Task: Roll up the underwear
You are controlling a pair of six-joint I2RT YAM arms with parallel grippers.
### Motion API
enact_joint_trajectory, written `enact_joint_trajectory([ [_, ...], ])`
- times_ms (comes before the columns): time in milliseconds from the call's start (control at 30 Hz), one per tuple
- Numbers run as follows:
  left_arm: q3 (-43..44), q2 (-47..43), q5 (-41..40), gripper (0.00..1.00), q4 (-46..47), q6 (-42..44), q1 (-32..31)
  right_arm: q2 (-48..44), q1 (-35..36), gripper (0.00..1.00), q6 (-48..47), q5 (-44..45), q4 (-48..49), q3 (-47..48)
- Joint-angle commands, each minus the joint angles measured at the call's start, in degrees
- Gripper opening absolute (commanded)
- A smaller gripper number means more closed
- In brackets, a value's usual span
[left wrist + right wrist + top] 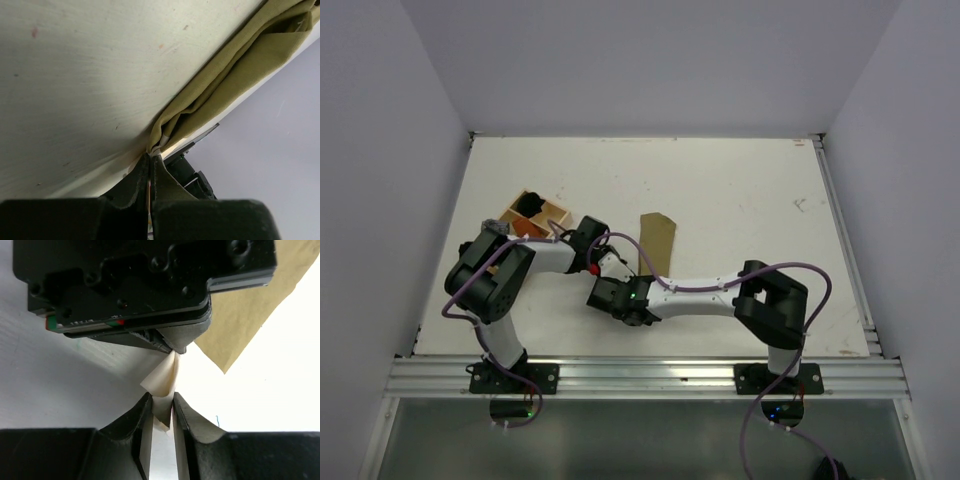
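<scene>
We note bright, even overhead light; the counter (280, 390) glares white at the right wrist; the left hand (150, 162) blurs up close.

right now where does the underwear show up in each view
top external: the underwear is the khaki strip near the middle of the picture.
left wrist: it runs from the upper right corner down to the left pincer at centre.
right wrist: khaki sheet at upper right, cream corner at centre.
shared landmark: the left pincer, shut on the cloth's corner; in the right wrist view it is the black block on top.
</scene>
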Motion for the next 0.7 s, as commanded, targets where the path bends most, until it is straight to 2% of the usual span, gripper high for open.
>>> enact_joint_trajectory([
  [0,1.96,0.51,-0.07,0.00,-0.73,0.22,-0.32,-3.35,0.15,0.29,-0.08,-1.37,0.31,0.51],
  [33,1.96,0.51,-0.07,0.00,-0.64,0.22,-0.41,-3.61,0.15,0.32,-0.43,-1.63,0.75,0.34],
  [200,2.58,0.77,-0.07,0.00,-0.55,0.05,-0.76,-3.71,0.24,0.33,-1.22,-2.25,1.10,-0.19],
  [333,2.67,0.68,-0.07,0.00,-0.38,-0.13,-0.85,-3.70,0.24,0.26,-1.22,-3.13,1.45,-0.45],
  [500,2.58,0.42,-0.25,0.00,-0.46,-0.22,-1.02,-3.00,0.15,0.22,-0.78,-3.92,1.80,-0.28],
  [567,2.67,0.33,-0.34,0.00,-0.55,-0.22,-1.03,-2.83,0.15,0.26,-0.61,-4.79,1.63,-0.02],
  [600,2.67,0.42,-0.34,0.00,-0.55,-0.13,-1.03,-3.00,0.15,0.33,-0.61,-5.06,1.89,-0.10],
  [667,2.41,0.42,-0.43,0.00,-0.64,-0.04,-1.03,-3.88,0.15,0.38,-0.87,-5.85,2.59,-0.63],
])
